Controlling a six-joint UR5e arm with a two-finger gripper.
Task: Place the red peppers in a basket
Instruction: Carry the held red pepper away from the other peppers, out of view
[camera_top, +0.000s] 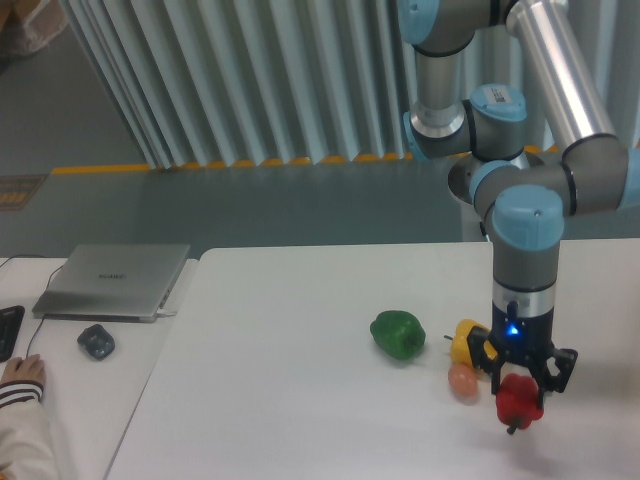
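Observation:
The red pepper (518, 401) hangs stem-down above the white table (300, 400) at the front right, and my gripper (520, 390) is shut on it from above. The black fingers (490, 368) grip its upper lobes on both sides. No basket shows in this view.
A yellow pepper (464, 338) and a small orange-pink egg-shaped thing (462, 381) sit just left of the gripper. A green pepper (398, 333) lies further left. On the left desk are a closed laptop (115, 280), a mouse (96, 341) and a person's hand (20, 375).

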